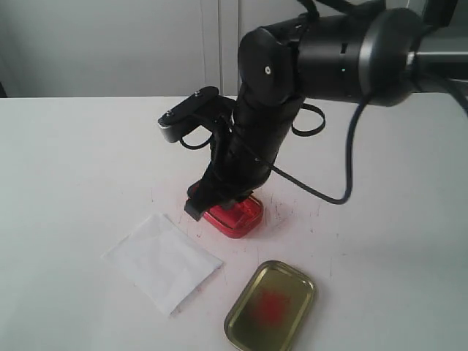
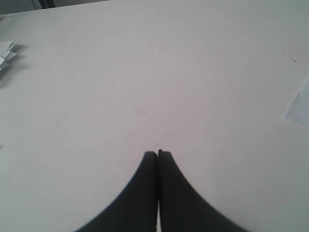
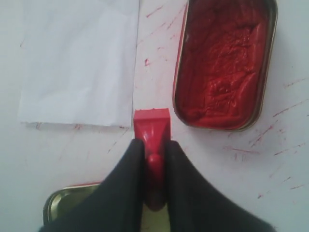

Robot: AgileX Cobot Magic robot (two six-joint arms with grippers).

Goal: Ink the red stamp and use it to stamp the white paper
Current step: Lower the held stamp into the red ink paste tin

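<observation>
My right gripper (image 3: 153, 147) is shut on the red stamp (image 3: 152, 126), whose handle sits between the black fingers and whose block end sticks out in front. The stamp hangs over the bare table between the white paper (image 3: 79, 60) and the open red ink tin (image 3: 223, 63). In the exterior view the stamp shows below the right fingertips, and the right arm covers part of the ink tin (image 1: 238, 216); the white paper (image 1: 162, 261) lies to its front left. My left gripper (image 2: 158, 153) is shut and empty above bare table.
The gold tin lid (image 1: 270, 307) with a red smear lies open side up near the front edge, and it shows under my right fingers as the lid (image 3: 65, 203). Red ink streaks mark the table (image 3: 270, 145) round the tin. Folded paper scraps (image 2: 6, 54) lie apart from the left gripper.
</observation>
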